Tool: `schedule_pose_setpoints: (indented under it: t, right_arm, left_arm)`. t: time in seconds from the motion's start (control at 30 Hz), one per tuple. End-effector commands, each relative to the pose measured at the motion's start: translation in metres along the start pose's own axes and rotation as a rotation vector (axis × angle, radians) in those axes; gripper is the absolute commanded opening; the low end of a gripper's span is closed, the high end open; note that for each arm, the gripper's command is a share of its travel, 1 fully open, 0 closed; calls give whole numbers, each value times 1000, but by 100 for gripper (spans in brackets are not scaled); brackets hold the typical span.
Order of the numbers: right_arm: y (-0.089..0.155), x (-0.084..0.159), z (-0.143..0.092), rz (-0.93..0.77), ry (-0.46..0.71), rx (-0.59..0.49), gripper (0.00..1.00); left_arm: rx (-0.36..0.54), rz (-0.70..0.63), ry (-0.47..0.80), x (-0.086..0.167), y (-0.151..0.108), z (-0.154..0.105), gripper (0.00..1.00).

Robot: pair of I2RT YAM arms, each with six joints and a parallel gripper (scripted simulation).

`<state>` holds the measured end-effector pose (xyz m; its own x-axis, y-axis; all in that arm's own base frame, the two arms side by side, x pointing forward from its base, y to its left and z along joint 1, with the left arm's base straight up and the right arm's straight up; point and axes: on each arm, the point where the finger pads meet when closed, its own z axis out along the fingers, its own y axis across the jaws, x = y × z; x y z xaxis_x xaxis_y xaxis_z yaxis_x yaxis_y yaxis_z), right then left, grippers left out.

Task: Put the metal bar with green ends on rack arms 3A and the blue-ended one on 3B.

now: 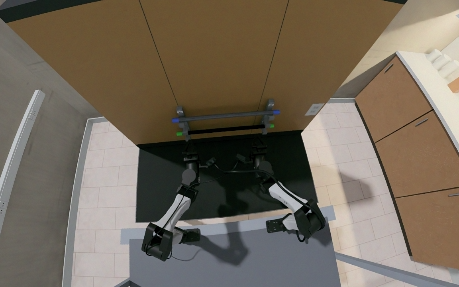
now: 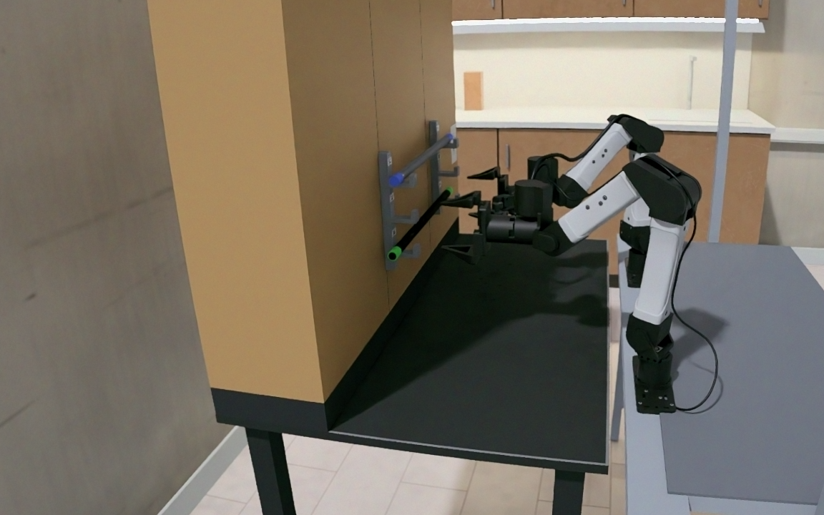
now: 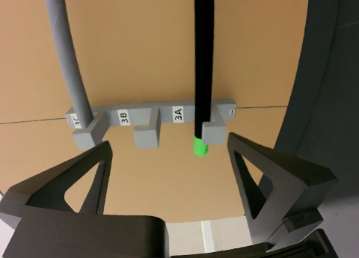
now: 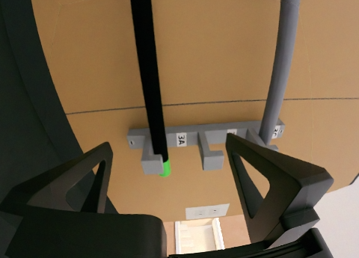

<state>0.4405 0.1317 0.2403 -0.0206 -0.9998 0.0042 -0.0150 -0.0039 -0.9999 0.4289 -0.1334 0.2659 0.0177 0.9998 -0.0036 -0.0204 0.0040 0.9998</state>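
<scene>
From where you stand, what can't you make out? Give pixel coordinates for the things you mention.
- Blue end of the grey bar [image 3: 61, 34] [image 4: 287, 37]: left wrist view, hidden behind its rack arm [image 3: 87, 138].
- 3B label [image 4: 232, 131]: right wrist view, mostly covered by a gripper finger.
- Rack labels: exterior view, too small to read.

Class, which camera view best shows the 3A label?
The left wrist view: the 3A label is largest there, sideways but sharp. The right wrist view shows another 3A label, smaller but readable. The exterior and top views give no readable 3A.
</scene>
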Motion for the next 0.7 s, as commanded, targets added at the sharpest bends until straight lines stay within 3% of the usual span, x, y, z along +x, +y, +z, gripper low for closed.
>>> schedule_pose_setpoints:
  t: [0.0,0.27,0.67]
  right_arm:
    - [-12,8,-1,1,-6,12,100]
    - [-20,22,-1,1,-6,12,100]
    - [-20,22,-1,1,-6,12,100]
  left_arm:
    - [14,8,2,-8,-1,5,100]
    - [14,8,2,-16,4,5,100]
    - [14,8,2,-16,4,5,100]
